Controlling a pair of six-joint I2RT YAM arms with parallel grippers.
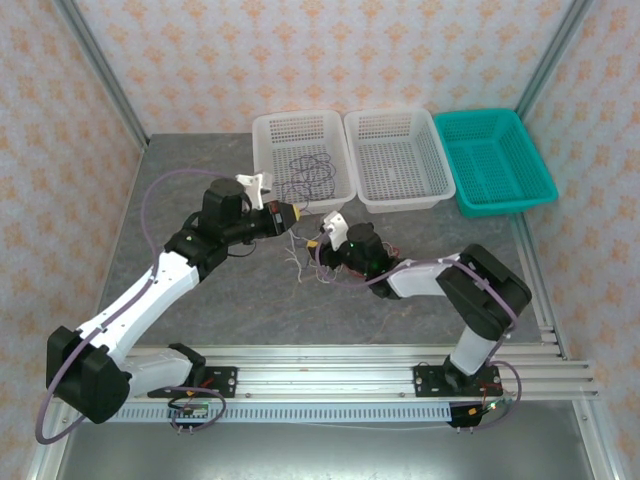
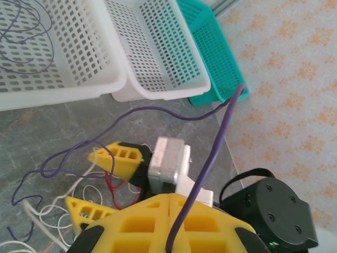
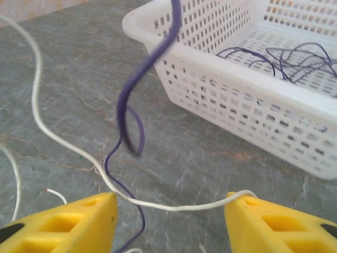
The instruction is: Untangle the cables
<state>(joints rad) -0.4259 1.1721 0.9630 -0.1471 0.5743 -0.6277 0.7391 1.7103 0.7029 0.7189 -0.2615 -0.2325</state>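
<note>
The cables (image 1: 303, 262) lie as a loose tangle of thin purple, white and red wires on the grey table between both grippers. My left gripper (image 1: 293, 215) (image 2: 171, 203) is shut on a purple cable (image 2: 210, 158), which rises from between its yellow fingers. My right gripper (image 1: 322, 243) (image 3: 169, 203) stands open just above the table. A white cable (image 3: 174, 207) runs across the gap from one finger to the other. The purple cable (image 3: 131, 105) hangs in a loop in front of it. A red cable (image 2: 111, 185) lies under the right gripper.
Three baskets stand in a row at the back: a white basket (image 1: 275, 130) with another purple cable (image 1: 310, 172) coiled in it, a second white basket (image 1: 390, 113), and a teal basket (image 1: 480, 115). The first basket's wall (image 3: 237, 100) is close ahead of my right gripper.
</note>
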